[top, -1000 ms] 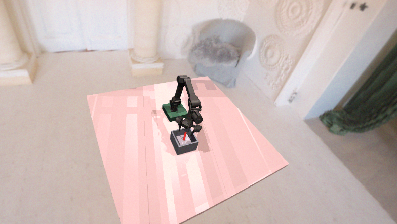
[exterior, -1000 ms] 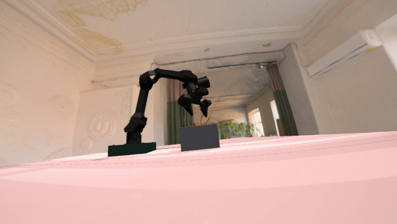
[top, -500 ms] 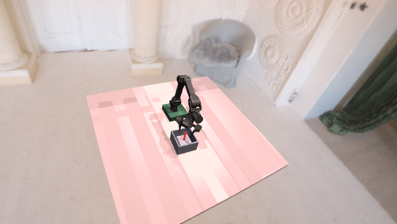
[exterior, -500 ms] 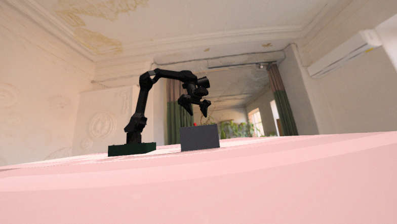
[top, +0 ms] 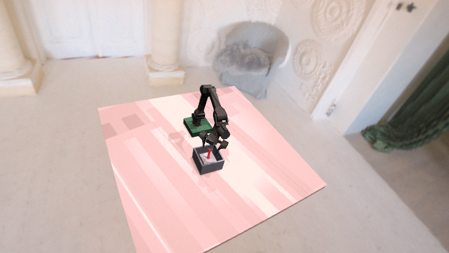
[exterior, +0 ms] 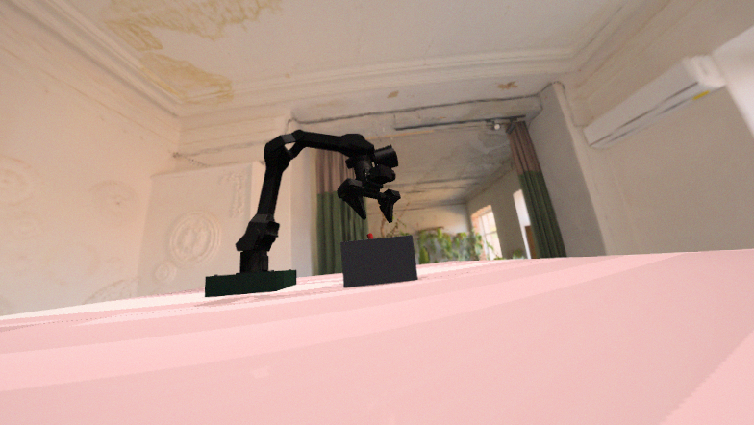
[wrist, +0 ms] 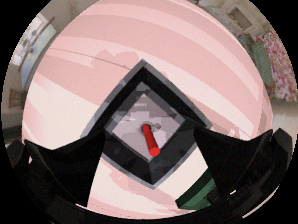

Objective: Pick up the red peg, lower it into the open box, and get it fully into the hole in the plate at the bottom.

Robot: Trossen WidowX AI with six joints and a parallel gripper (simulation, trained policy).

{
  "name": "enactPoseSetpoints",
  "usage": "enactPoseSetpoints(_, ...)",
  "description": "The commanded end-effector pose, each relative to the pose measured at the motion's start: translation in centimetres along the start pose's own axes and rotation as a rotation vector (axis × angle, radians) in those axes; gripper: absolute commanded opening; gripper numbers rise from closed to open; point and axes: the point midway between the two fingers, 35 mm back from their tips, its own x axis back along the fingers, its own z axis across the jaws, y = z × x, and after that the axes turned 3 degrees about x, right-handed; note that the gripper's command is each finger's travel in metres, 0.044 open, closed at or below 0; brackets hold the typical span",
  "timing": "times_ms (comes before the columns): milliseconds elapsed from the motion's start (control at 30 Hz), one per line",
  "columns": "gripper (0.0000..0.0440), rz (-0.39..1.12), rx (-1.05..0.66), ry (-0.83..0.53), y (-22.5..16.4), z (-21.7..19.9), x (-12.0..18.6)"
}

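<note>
With its two black, tapering fingers (top: 211,150) (exterior: 377,219) spread nearly as wide as they go, the black parallel-jaw gripper holds nothing. Contact: none with the slim red cylindrical peg (top: 209,154) (exterior: 370,236) (wrist: 150,140), which lies below the gap between the fingertips.

Arm: one, black, jointed; rising from a green rectangular base block (top: 190,129) (exterior: 250,283) (wrist: 192,196), bent at a high elbow, its forearm reaching out and its wrist turned down, so that the fingers point downward above the box.

Box: one, dark grey, square, open-topped (top: 211,168) (exterior: 379,261) (wrist: 152,180), beneath the fingers, on the pink-and-cream patterned surface (top: 251,185) (exterior: 369,342) (wrist: 150,30). Inside, at the bottom, a pale grey plate (top: 204,157) (wrist: 129,123).

Peg: one, standing inside the box, its lower end at the middle of the plate, leaning slightly, its top just above the rim. Depth of seating in the hole: cannot be told.
</note>
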Motion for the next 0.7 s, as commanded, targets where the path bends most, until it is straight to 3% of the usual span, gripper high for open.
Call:
enactPoseSetpoints(0,0.0440,-0.001,0.007,-0.007,-0.06,-0.11,0.01)
enactPoseSetpoints(667,0.0440,0.000,0.023,-0.009,-0.30,-0.06,0.15)
